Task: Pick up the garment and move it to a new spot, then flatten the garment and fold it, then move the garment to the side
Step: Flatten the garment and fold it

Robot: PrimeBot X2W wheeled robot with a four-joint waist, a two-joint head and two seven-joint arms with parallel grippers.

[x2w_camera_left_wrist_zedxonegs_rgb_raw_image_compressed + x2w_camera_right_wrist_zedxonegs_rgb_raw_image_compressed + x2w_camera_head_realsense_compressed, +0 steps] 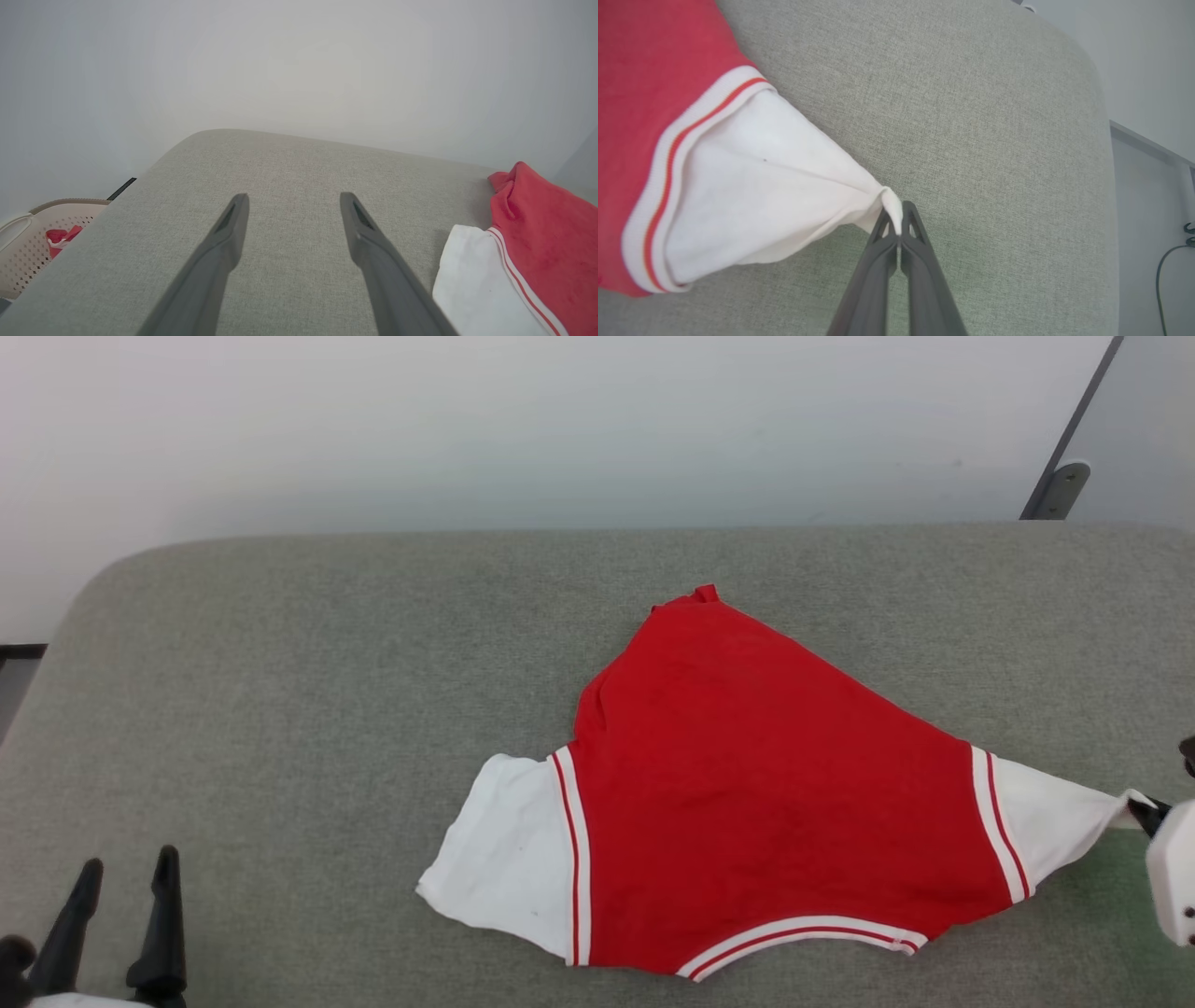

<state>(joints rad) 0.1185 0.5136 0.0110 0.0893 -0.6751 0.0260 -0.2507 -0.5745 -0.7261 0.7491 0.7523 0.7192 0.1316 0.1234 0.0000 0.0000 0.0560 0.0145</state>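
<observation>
A grey fabric-covered cushion (280, 709) is stretching out beneath the garment (747, 775) and reaching well past it on every side, while a pale wall (560, 429) is rising beyond the garment's far end. The garment, a red jersey-style T-shirt with white short sleeves, is lying mostly flat on that cushion, its striped neck trim (803, 938) curving along the edge nearest the robot and its red body narrowing to a bunched point at the far end. A pale perforated basket (28, 247), holding a scrap of red cloth (60, 235), is sitting well off to the garment's left, lower than the cushion's rounded corner. The left sleeve (504, 868) is lying slack and spread at the garment's left side. The right sleeve (1046, 821) is stretching away from the red body into a taut white point. The right gripper (900, 224) is clamping its two dark fingers together on the very tip of that sleeve, with white fabric showing pinched between them. The left gripper (129, 857) is hanging over bare cushion well to the garment's left, nearer the robot, its fingers spread wide and grasping nothing.
</observation>
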